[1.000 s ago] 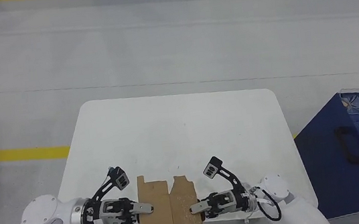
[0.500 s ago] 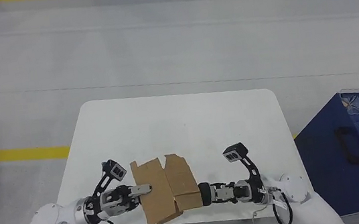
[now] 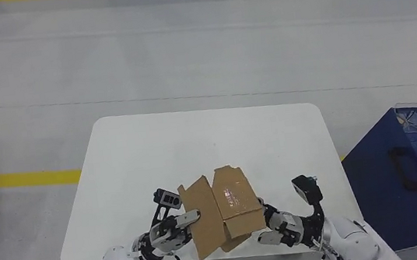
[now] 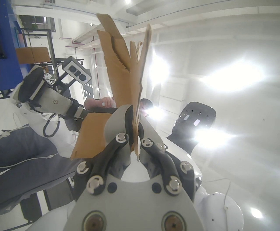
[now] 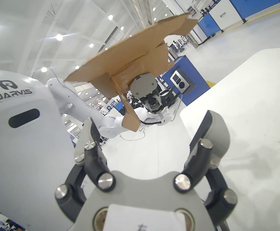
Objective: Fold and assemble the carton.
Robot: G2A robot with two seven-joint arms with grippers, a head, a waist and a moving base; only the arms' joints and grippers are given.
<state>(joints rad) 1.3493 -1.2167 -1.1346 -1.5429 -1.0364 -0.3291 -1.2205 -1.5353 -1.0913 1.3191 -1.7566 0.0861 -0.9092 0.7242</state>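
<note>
While the left gripper [image 4: 133,122] is closed on one edge of the carton [image 3: 222,209], with the cardboard pinched tightly between its two grey fingers [image 4: 116,122], the carton is held up in the air over the near part of the white table [image 3: 194,139] and does not lie on it. In the top view the carton is between the two arms, turned at an angle, with its brown panels half opened and a fold line running along the middle. In the left wrist view the panels rise from the claw as a thin sheet seen from its edge, and the flaps spread apart at the far end. The right gripper [image 5: 148,120] is wide open and holds nothing; its two fingers point toward the carton, which is a little apart from it. In the top view this gripper is just beside the carton's corner on the robot's right side.
</note>
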